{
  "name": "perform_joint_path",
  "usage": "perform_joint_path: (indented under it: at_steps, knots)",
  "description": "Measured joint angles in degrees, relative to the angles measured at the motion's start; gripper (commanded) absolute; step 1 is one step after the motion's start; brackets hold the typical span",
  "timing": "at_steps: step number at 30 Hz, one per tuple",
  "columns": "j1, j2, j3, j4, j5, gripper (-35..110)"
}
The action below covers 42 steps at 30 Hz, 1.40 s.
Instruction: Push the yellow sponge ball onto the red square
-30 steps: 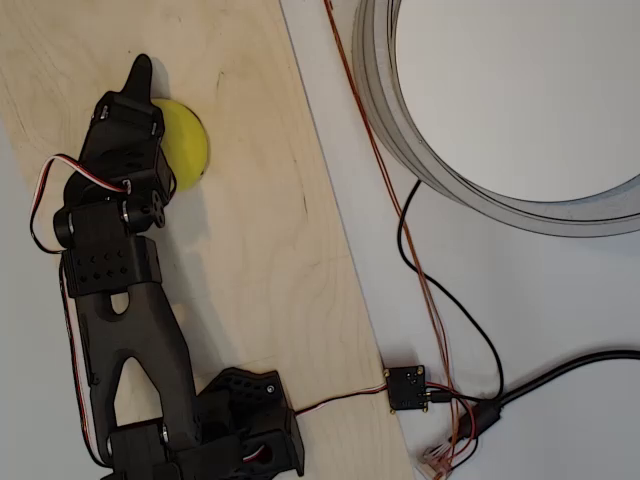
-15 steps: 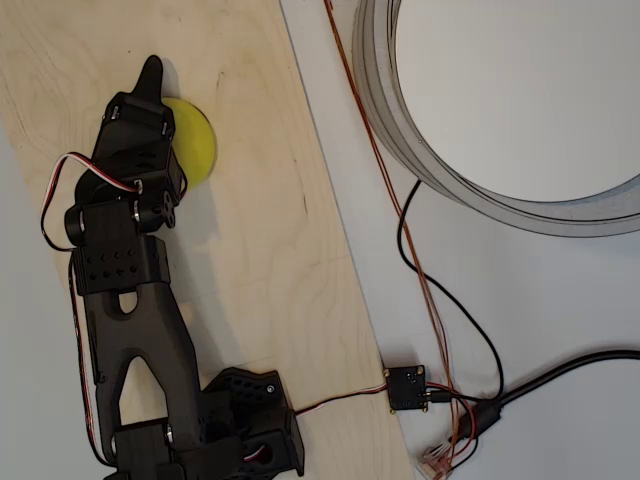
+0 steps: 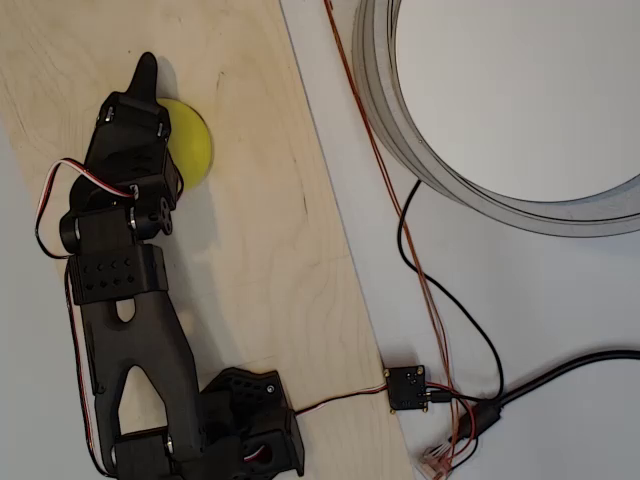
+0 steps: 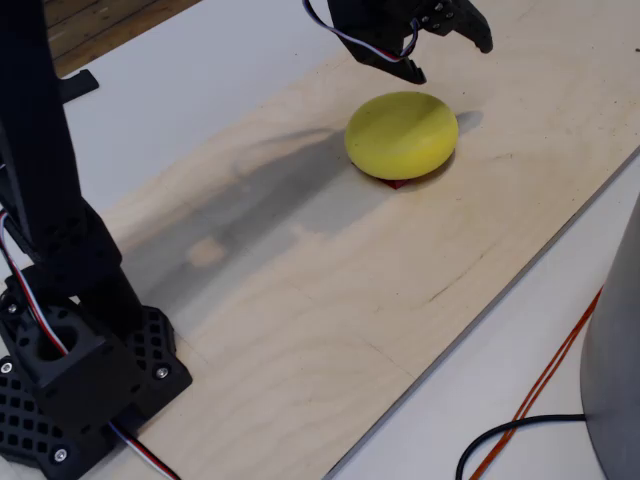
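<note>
The yellow sponge ball [image 4: 402, 134], light and soft, sits on the red square [image 4: 398, 183] near the wooden board's [image 4: 330, 290] far edge, best pushed low on its side; the gripper [image 4: 445, 45] hovers above, jaws apart.

You have one yellow sponge ball [image 4: 402, 134] on one wooden board [image 4: 330, 280], and one red square [image 4: 396, 183], of which just a sliver shows under the ball. One black arm [image 3: 125, 300] works the scene with one gripper [image 4: 450, 45]. Beside the board you'll count one large grey ring [image 3: 420, 150] and one small black circuit module [image 3: 407, 387].
</note>
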Motion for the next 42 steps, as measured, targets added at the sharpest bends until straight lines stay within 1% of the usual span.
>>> perform_joint_path:
  at_steps: [2,4,7,9,12,13,17,20,22,27,28,29,30,31,34,36,40,41,42]
  knots:
    - [0.09,1.23,-0.79,0.00,-1.85,30]
    - [0.26,4.22,-0.97,-2.02,-5.71,28]
    - [1.49,10.28,-1.49,-12.57,-15.73,32]
    - [1.58,11.43,-5.27,-18.54,-24.35,35]
    - [0.88,11.51,-9.05,-22.32,-35.16,38]
    - [0.53,11.87,-9.67,-22.85,-36.65,39]
    - [0.00,12.48,-9.76,-25.05,-38.85,43]
    - [0.18,12.48,-9.49,-26.10,-38.94,53]
    - [0.44,12.48,-8.96,-26.46,-39.81,56]
    - [0.53,12.57,-7.12,-30.32,-40.61,55]
    - [0.53,12.57,-7.03,-30.50,-40.08,52]
    - [0.53,12.57,-6.94,-30.59,-39.73,36]
    - [0.53,12.83,-6.50,-31.38,-39.11,12]
    - [0.53,13.62,-4.83,-33.13,-37.71,0]
    - [0.53,13.80,-4.22,-39.73,-34.72,-1]
    - [0.53,13.80,-3.52,-41.04,-35.16,-1]
    - [1.67,13.80,-1.93,-41.48,-32.78,0]
    - [1.67,13.89,-1.93,-41.48,-32.08,5]
    - [1.67,13.89,-1.58,-41.57,-31.46,27]
